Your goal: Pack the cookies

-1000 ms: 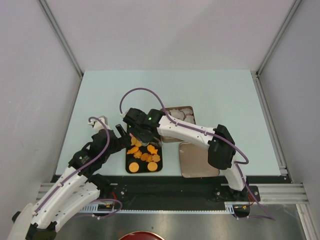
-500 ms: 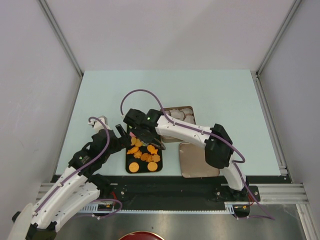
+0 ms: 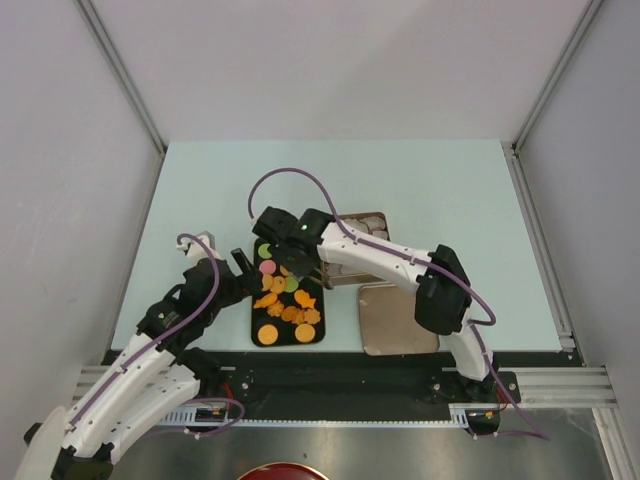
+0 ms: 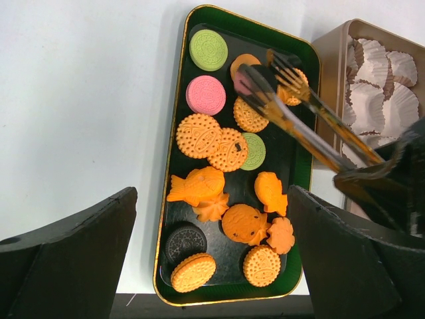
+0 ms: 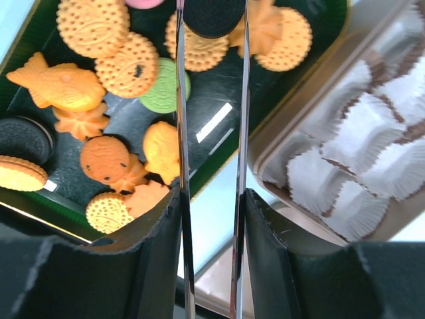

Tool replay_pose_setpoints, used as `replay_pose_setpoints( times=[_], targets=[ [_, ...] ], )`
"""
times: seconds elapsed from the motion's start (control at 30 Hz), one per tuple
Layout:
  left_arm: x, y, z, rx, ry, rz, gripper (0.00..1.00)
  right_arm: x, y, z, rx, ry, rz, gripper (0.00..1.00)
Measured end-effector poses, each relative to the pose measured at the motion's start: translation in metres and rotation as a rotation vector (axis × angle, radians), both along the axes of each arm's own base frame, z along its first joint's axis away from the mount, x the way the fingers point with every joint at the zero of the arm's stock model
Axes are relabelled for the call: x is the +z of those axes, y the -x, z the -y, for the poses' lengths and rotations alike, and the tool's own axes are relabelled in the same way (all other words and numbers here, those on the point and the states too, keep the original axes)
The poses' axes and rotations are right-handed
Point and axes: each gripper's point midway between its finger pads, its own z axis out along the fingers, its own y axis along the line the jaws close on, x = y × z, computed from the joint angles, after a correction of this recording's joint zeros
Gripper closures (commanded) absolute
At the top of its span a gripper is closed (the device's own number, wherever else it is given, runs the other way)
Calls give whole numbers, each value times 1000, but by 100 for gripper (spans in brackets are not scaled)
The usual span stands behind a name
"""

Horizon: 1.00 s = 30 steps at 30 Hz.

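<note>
The cookies [image 4: 199, 136] lie in a black gold-rimmed tray [image 4: 161, 219]: mostly orange, with some green, pink and dark ones. My right gripper [image 5: 211, 199] is shut on metal tongs [image 5: 180, 133], and the tong tips pinch a dark round cookie [image 5: 214, 16] above the far part of the tray. From the left wrist view the tongs [image 4: 312, 133] reach in from the right. My left gripper [image 4: 212, 199] hangs open at the left edge of the tray, with nothing between its fingers. In the top view the tray [image 3: 252, 318] sits right of my left gripper [image 3: 240, 275] and under my right gripper [image 3: 293, 255].
A brown tin [image 3: 380, 222] filled with white crinkled paper cups [image 5: 368, 143] stands just right of the tray. Its flat lid [image 3: 395, 320] lies in front of it near the table's edge.
My right gripper has moved back toward the far end of the tray, uncovering the pink and green cookies in the top view. The tongs have been squeezed narrower. The left arm has not moved.
</note>
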Motion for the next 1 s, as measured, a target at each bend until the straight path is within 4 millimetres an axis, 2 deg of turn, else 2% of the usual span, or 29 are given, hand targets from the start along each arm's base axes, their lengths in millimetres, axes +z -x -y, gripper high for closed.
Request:
replay_pose_setpoints(
  times=[0.2, 0.37, 0.47, 0.57, 0.7, 0.8, 0.87, 1.0],
  targets=[
    [0, 0, 0, 0, 0, 0, 0, 24, -9, 10, -29, -33, 34, 67],
    [0, 0, 0, 0, 0, 0, 0, 57, -15, 21, -64, -98, 72, 68],
    [0, 0, 0, 0, 0, 0, 0, 83, -20, 36, -101, -155, 108, 68],
    [-1, 0, 0, 0, -1, -2, 0, 97, -22, 67, -158, -187, 128, 68],
    [-2, -3, 3, -5, -2, -9, 0, 99, -28, 109, -250, -202, 137, 68],
    [-6, -5, 7, -13, -5, -26, 0, 89, -33, 139, -320, -191, 131, 68],
    [-10, -6, 9, -18, -9, -40, 0, 82, -37, 151, -353, -181, 122, 69],
    [-16, -9, 14, -29, -13, -63, 0, 70, -42, 157, -379, -182, 102, 69]
  ],
)
